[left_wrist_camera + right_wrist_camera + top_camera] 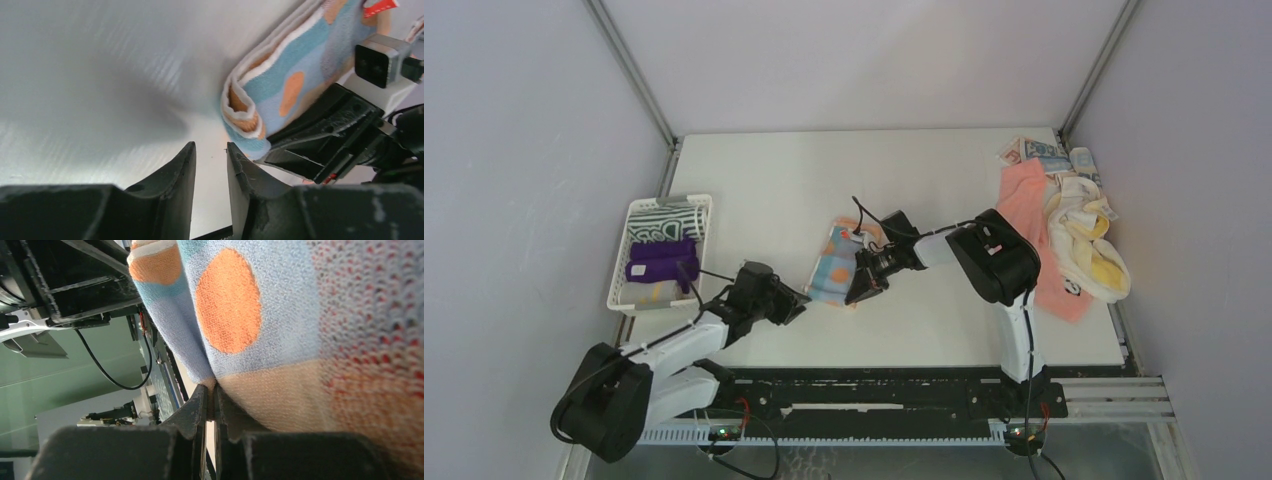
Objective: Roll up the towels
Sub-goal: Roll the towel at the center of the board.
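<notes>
Starting the roll on the light-blue towel [834, 262], lying central on the counter [824, 180]. Clamping its 5 o'clock edge in the right pincer [211, 392]; holding the left pincer [211, 147] slightly apart and empty at its 7 o'clock. Next, likely gripping the folded end there and rolling toward 12 o'clock.

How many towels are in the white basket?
4: a striped towel at the far end, two purple towels in the middle, a pale towel at the near end. More may be hidden underneath.
</notes>
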{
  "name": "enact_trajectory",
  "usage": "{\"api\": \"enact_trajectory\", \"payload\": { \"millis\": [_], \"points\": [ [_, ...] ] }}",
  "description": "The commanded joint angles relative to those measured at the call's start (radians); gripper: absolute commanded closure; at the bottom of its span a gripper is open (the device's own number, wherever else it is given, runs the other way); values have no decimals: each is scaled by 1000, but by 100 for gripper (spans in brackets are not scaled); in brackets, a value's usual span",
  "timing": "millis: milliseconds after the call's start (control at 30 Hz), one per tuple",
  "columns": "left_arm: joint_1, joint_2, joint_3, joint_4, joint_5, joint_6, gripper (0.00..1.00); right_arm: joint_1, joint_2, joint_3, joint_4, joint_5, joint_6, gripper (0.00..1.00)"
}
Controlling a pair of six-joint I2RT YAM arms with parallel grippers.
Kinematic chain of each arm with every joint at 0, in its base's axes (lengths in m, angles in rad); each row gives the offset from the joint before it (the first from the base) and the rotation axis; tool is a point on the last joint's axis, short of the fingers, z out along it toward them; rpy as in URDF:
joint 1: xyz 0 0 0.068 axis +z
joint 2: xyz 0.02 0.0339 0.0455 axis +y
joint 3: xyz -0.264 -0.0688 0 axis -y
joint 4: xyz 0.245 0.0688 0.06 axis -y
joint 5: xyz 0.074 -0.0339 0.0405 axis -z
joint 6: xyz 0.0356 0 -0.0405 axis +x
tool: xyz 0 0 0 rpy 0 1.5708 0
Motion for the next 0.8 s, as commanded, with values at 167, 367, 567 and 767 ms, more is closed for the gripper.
{"api": "enact_trajectory", "payload": {
  "millis": [167, 367, 567, 767],
  "points": [
    [-34, 52, 64, 95, -17, 9, 66, -10, 25, -8, 30, 38, 5, 100],
    [-34, 63, 77, 101, -18, 23, 63, -10, 28, -7, 26, 44, 1, 100],
    [-34, 115, 91, 133, -20, 24, 63, -8, 33, 4, 10, 45, -5, 100],
    [-34, 187, 120, 128, -38, 29, 63, -3, 22, 21, -41, 69, -41, 100]
  ]
}}
